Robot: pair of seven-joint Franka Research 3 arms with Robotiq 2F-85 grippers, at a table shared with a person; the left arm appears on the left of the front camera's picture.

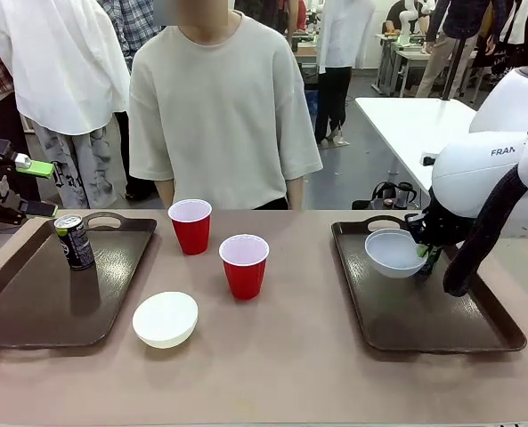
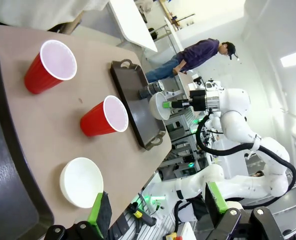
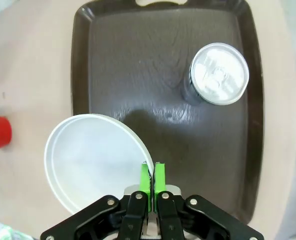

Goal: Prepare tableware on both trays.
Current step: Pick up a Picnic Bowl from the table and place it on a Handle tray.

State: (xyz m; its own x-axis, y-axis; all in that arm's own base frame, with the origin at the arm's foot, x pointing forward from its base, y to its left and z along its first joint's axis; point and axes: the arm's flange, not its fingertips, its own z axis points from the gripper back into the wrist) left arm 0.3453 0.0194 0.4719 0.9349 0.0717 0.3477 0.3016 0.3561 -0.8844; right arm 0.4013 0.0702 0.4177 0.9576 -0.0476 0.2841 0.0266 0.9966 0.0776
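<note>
1. On the table: two trays, two cups, two cans, two bowls.
2. Far cup (image 1: 190, 227) and near cup (image 1: 244, 267) stand upright on bare table between the left tray (image 1: 32, 311) and right tray (image 1: 442, 329).
3. Left can (image 1: 74, 242) stands on the left tray, right can (image 3: 218, 75) on the right tray.
4. Loose bowl (image 1: 165, 318) sits on the table just beside the left tray.
5. Right gripper (image 3: 151, 172) is closed, pinching the rim of the held bowl (image 1: 393, 253) between its pads, over the right tray.
6. Left gripper (image 1: 34, 189) hangs open at the left tray's far left edge, apart from the left can.

Far cup (image 1: 190, 226) and near cup (image 1: 244, 266) (red, white inside) are standing upright near a white bowl (image 1: 166, 318); left can (image 1: 75, 241) is standing on the left tray (image 1: 32, 311), right can (image 3: 218, 75) on the right tray (image 1: 424, 325); a second bowl (image 1: 394, 253) is hanging, rim pinched in the right pincer (image 3: 151, 170).
</note>
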